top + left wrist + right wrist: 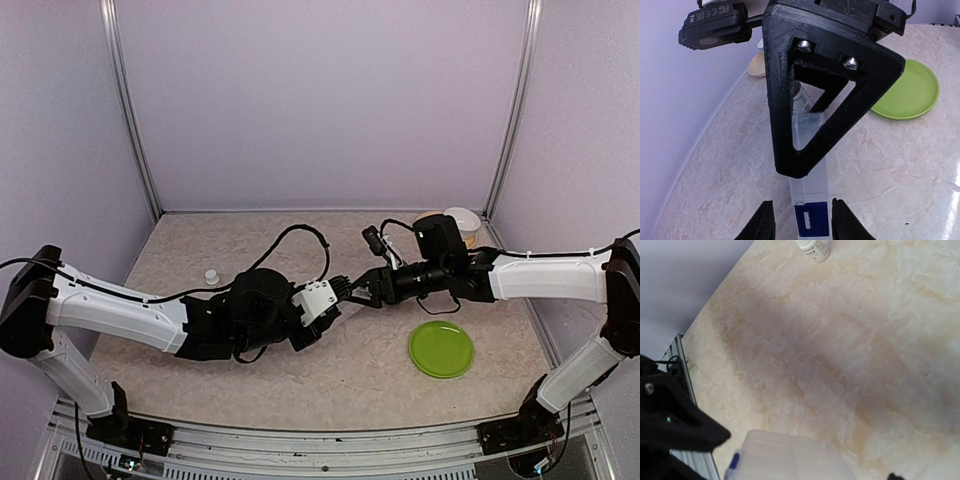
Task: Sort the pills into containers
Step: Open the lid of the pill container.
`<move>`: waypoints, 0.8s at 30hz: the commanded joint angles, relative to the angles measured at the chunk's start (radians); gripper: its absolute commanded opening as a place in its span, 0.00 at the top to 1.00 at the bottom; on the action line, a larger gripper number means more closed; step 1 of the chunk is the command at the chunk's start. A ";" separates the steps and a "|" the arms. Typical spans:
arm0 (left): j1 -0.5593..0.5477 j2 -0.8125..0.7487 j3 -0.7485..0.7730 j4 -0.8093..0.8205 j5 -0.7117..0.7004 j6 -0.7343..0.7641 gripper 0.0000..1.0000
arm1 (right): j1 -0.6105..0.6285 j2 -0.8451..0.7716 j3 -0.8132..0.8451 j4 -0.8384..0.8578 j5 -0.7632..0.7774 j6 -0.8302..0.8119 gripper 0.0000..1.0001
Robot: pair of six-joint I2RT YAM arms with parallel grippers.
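The clear pill box point(810, 192) with a blue label is held in the air above the table. In the left wrist view its blue end sits between my left gripper's point(803, 225) open fingers, with a gap on the left side. My right gripper point(368, 290) meets the left gripper point(343, 289) at the table's middle. Its black triangular finger point(782, 100) grips the box's side. In the right wrist view the box point(795, 460) fills the bottom edge and the jaws look spread wide. No pills show in any view.
A round green plate point(441, 348) lies to the front right. A white bowl point(462, 222) stands at the back right beside a beige item. A small white bottle point(211, 276) stands to the left, and it also shows in the right wrist view point(815, 250).
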 commanded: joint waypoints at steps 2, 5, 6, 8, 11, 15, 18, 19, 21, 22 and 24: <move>0.010 0.023 0.038 -0.021 0.033 0.005 0.65 | 0.014 -0.031 0.004 0.010 -0.009 -0.012 0.39; 0.011 0.035 0.049 -0.038 0.032 0.004 0.69 | 0.014 -0.034 0.003 0.011 -0.012 -0.013 0.39; 0.012 0.037 0.052 -0.044 0.030 0.004 0.70 | 0.014 -0.035 0.002 0.012 -0.013 -0.011 0.39; 0.011 0.045 0.055 -0.053 0.025 0.002 0.73 | 0.015 -0.038 0.001 0.012 -0.014 -0.012 0.39; 0.012 0.045 0.051 -0.054 0.022 -0.004 0.80 | 0.015 -0.038 0.002 0.013 -0.016 -0.013 0.39; 0.013 0.029 0.040 -0.037 0.027 -0.008 0.89 | 0.015 -0.034 0.001 0.012 -0.017 -0.019 0.41; 0.019 0.011 0.033 -0.034 0.052 -0.016 0.92 | 0.014 -0.030 0.000 0.008 -0.017 -0.021 0.41; 0.022 0.004 0.031 -0.033 0.061 -0.023 0.92 | 0.014 -0.030 0.000 0.006 -0.017 -0.021 0.41; 0.030 -0.010 0.027 -0.040 0.089 -0.035 0.92 | 0.014 -0.030 -0.002 0.002 -0.015 -0.063 0.41; 0.036 -0.018 0.025 -0.043 0.105 -0.045 0.92 | 0.014 -0.031 -0.001 0.002 -0.014 -0.069 0.41; 0.051 -0.037 0.018 -0.047 0.143 -0.064 0.91 | 0.014 -0.033 -0.002 -0.001 -0.014 -0.085 0.41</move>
